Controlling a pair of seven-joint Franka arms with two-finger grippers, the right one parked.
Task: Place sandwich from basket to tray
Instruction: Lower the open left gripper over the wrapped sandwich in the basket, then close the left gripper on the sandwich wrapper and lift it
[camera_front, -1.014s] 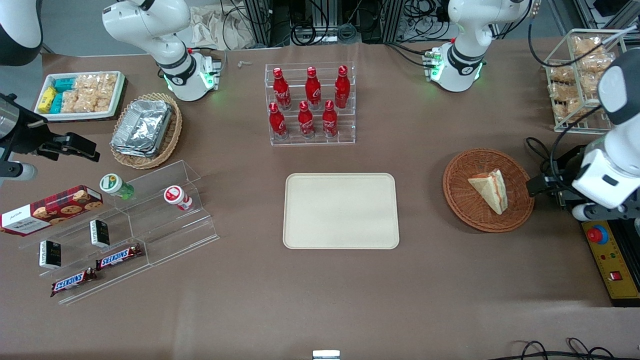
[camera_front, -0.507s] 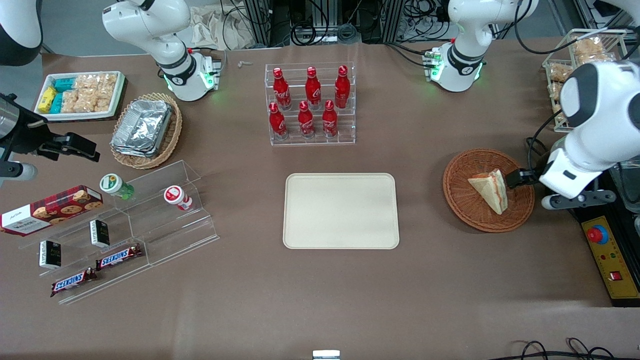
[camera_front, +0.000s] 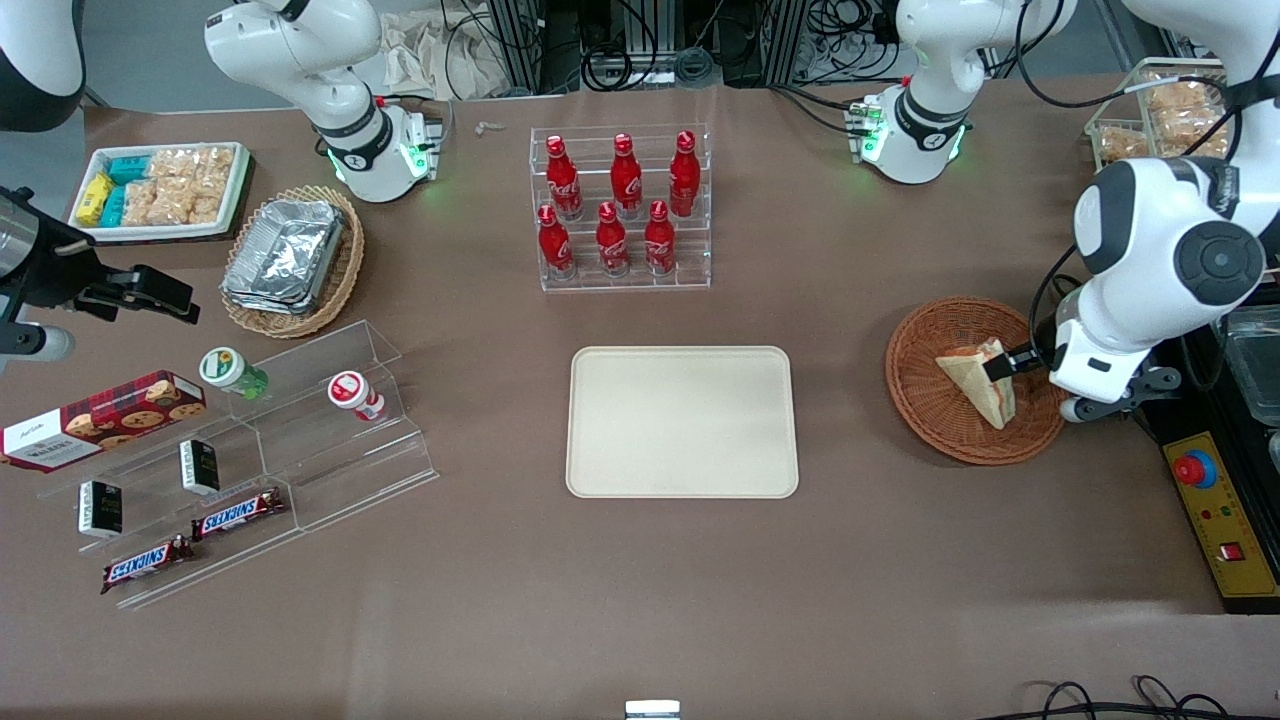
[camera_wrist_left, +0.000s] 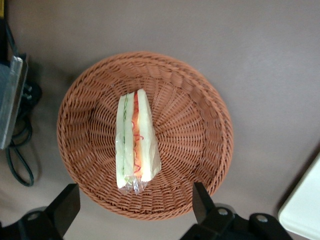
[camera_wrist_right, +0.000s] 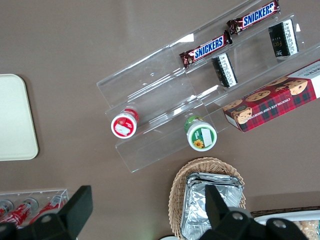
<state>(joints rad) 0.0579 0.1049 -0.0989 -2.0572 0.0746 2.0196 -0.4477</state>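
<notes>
1. Over the basket (camera_front: 974, 380), at the working arm's end of the tabletop (camera_front: 640, 580), hangs the hand (camera_wrist_left: 135, 210).
2. Its two dark fingers (camera_wrist_left: 65, 210) are spread wide apart, and they hold nothing.
3. From the wrist camera, the fingers sit on either side of the sandwich's wrapped end, above it and not touching it.
4. The sandwich (camera_front: 978, 380) lies on its side inside the round brown basket, near the middle.
5. Its white bread has red and green filling showing along one edge (camera_wrist_left: 134, 142).
6. From the front, a dark finger tip (camera_front: 1000, 364) shows right over the sandwich.
7. The tray (camera_front: 683, 421) is flat and cream, with nothing on it.
8. It sits beside the basket, toward the parked arm's end, with bare tabletop between them.
9. A clear rack of red bottles (camera_front: 622, 208) stands farther from the front camera than the tray.
</notes>
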